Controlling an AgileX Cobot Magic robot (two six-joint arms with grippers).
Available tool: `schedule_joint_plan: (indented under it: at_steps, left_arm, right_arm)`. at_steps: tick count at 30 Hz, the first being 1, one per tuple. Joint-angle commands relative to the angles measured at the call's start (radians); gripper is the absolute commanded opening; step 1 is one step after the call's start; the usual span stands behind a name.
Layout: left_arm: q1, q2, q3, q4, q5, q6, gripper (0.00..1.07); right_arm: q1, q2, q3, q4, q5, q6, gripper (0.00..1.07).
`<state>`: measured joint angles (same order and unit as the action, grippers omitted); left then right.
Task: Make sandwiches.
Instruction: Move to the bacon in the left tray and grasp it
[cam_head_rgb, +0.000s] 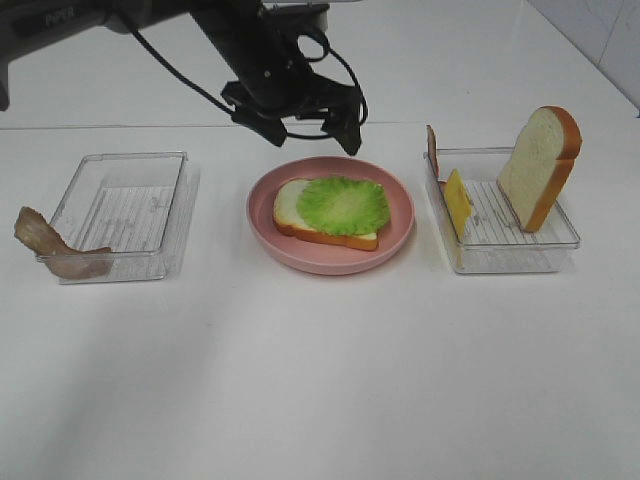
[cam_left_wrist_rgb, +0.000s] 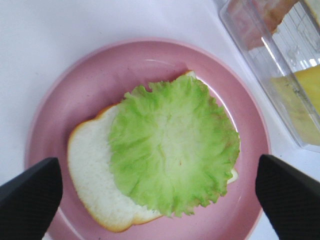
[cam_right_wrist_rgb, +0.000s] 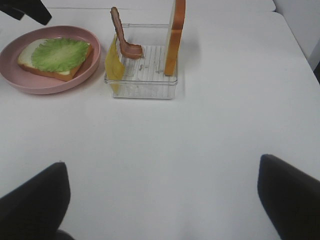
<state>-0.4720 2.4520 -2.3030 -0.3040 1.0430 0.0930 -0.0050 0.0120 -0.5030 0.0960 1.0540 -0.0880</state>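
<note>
Set at the middle of the white bench (cam_head_rgb: 320, 390), closer to the far edge than the near: round pink plate (cam_head_rgb: 330, 266). Toward the left edge, clear plastic tray (cam_head_rgb: 120, 215); toward the right edge, second clear tray (cam_head_rgb: 520, 245), both ribbed inside and apart from the plate.

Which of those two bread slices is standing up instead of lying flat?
The bread slice in the right-hand clear tray stands on edge; the other slice lies flat on the pink plate, under the lettuce leaf.
</note>
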Motion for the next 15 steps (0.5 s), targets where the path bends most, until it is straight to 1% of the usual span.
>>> schedule_joint_plan:
  at_steps: [1, 2, 3, 4, 7, 9, 10, 11, 12, 13, 14, 15]
  left_arm:
    - [-0.006, -0.062, -0.070, 0.099, 0.140, -0.111, 1.02]
    - [-0.006, -0.062, -0.070, 0.099, 0.140, -0.111, 1.02]
    - [-0.006, -0.070, -0.082, 0.122, 0.174, -0.131, 1.02]
    - [0.001, -0.083, -0.097, 0.165, 0.236, -0.159, 1.02]
    - [0.002, -0.094, -0.094, 0.178, 0.235, -0.173, 1.02]
    - [0.022, -0.145, -0.067, 0.188, 0.235, -0.183, 1.02]
    - [0.022, -0.145, -0.067, 0.188, 0.235, -0.183, 1.02]
    - [0.029, -0.165, -0.040, 0.190, 0.235, -0.183, 1.02]
    - [0.048, -0.219, 0.033, 0.195, 0.235, -0.183, 1.02]
    - [0.048, -0.219, 0.033, 0.195, 0.235, -0.183, 1.02]
    - [0.072, -0.281, 0.132, 0.211, 0.235, -0.182, 1.02]
    - [0.087, -0.318, 0.189, 0.220, 0.235, -0.182, 1.02]
  right_arm:
    - [0.000, 0.002, 0.002, 0.000, -0.002, 0.004, 0.97]
    - [0.000, 0.002, 0.002, 0.000, -0.002, 0.004, 0.97]
    - [0.000, 0.002, 0.002, 0.000, -0.002, 0.004, 0.97]
    - [0.000, 0.002, 0.002, 0.000, -0.002, 0.004, 0.97]
    - [0.000, 0.002, 0.002, 0.000, -0.002, 0.004, 0.97]
    - [0.000, 0.002, 0.002, 0.000, -0.002, 0.004, 0.97]
    - [0.000, 0.002, 0.002, 0.000, -0.002, 0.004, 0.97]
    - [0.000, 0.002, 0.002, 0.000, -0.002, 0.004, 0.97]
    - [0.000, 0.002, 0.002, 0.000, -0.002, 0.004, 0.97]
    - [0.000, 0.002, 0.002, 0.000, -0.002, 0.004, 0.97]
    - [0.000, 0.002, 0.002, 0.000, -0.002, 0.004, 0.97]
    - [0.000, 0.002, 0.002, 0.000, -0.002, 0.004, 0.97]
